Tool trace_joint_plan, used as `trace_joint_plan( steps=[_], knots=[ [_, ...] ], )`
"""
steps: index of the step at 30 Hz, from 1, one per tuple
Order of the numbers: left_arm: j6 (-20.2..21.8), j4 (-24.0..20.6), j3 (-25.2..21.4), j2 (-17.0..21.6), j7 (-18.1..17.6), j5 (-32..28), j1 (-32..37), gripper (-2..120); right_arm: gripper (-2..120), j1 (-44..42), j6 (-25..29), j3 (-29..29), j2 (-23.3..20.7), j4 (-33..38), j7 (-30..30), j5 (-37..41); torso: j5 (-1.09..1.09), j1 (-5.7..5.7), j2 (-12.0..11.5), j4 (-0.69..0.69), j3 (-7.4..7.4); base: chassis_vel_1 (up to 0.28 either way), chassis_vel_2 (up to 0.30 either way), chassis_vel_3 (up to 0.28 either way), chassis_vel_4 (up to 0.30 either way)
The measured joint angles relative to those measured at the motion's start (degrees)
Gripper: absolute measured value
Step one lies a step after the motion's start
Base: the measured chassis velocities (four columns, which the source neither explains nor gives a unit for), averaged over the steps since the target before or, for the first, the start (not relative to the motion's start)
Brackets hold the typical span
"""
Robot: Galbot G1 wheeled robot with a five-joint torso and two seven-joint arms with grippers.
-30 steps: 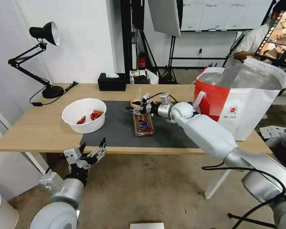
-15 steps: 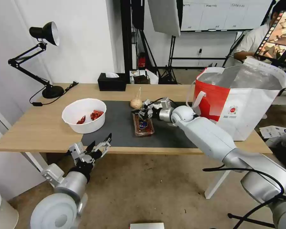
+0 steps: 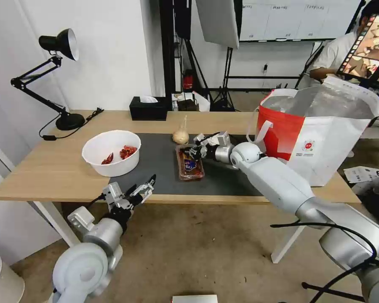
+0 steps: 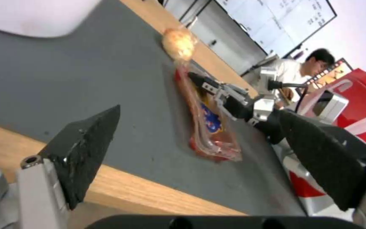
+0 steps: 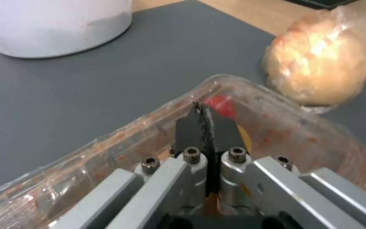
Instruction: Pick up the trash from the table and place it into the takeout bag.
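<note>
The clear plastic tray [image 3: 190, 163] was seen lying flat on the dark grey mat [image 3: 156, 168], approx. mid-mat, long axis running from the far side toward the near edge. The right gripper [image 3: 194, 150] was positioned at the tray's far end; in the right wrist view its fingers [image 5: 191, 130] were pressed together, w/ the tray's rim [image 5: 149, 127] just beyond them, but whether the rim was pinched could not be told. The knotted beige-filled bag [image 3: 180, 135] was set just beside the tray's far end, near the mat's far edge. The white bowl [image 3: 111, 152] w/ red shells was placed well apart from the tray, straddling the mat's left edge and the bare tabletop [image 3: 50, 168]. A bare strip of mat was left between bowl and tray, and another between tray and the takeout bag [image 3: 320, 134]. The bag was stood open at the tabletop's right end, foil lining showing, its base near the front edge. The left gripper [image 3: 140, 191] was held above and just in front of the tabletop's near edge, fingers [image 4: 81, 149] spread apart, nothing between them. A black tissue box [image 3: 148, 108] and desk lamp [image 3: 50, 80] were kept along the far edge.
</note>
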Motion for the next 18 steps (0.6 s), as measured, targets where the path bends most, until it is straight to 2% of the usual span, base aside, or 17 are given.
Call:
trace_joint_plan(
  steps=[7, 10, 15, 18],
  knots=[
    [0.2, 3.2, 2.8, 1.4, 0.1, -2.1, -4.4, 100, 0, -0.6, 0.0, 1.0, -0.4, 0.7, 0.5, 0.1, -0.01, 0.00, 0.0, 0.00, 0.00, 0.000, 0.000, 0.000, 0.000],
    [0.1, 6.4, 5.9, 1.7, 0.6, -2.7, -8.9, 100, 0, -0.9, 0.0, 1.3, -0.9, 1.7, 0.7, 0.4, -0.01, 0.00, 0.0, -0.01, 0.00, 0.000, 0.000, 0.000, 0.000],
    [0.0, 7.8, 7.1, 1.6, 0.8, -2.8, -10.6, 100, 0, -0.9, 0.0, 1.4, -1.0, 2.0, 0.9, 0.4, -0.01, 0.00, 0.0, -0.01, 0.00, 0.000, 0.000, 0.000, 0.000],
    [-0.6, 11.8, 10.5, 0.6, 0.7, -2.8, -15.4, 100, 0, -1.1, -0.1, 2.0, -1.4, 2.8, 1.3, 0.5, 0.00, 0.01, 0.0, -0.01, 0.01, 0.000, 0.000, 0.000, 0.000]
  ],
)
